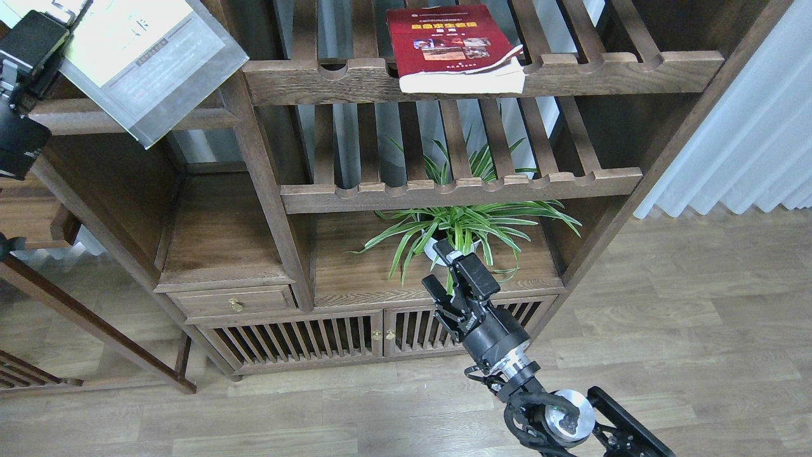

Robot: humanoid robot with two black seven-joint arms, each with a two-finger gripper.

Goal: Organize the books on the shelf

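Observation:
The yellow-green book with a grey border point(143, 60) is held tilted by my left gripper at the top left, its corner hanging past the front edge of the dark plank shelf point(190, 119). A pale strip point(38, 7) above it may be the lilac-white paperback. My left gripper point(39, 39) is at that book's left edge; it is dark and its fingers cannot be told apart. The thick dark red book point(451, 47) lies flat on the upper slatted rack point(609, 70), overhanging its front rail. My right gripper point(451, 279) is open and empty, low down in front of the plant.
A spider plant in a white pot point(466, 228) stands in the lower compartment, just behind my right gripper. A second slatted rack point(571, 181) is below the first. A drawer point(231, 301) and slatted cabinet doors point(298, 339) are at the bottom. A white curtain point(748, 139) hangs at the right.

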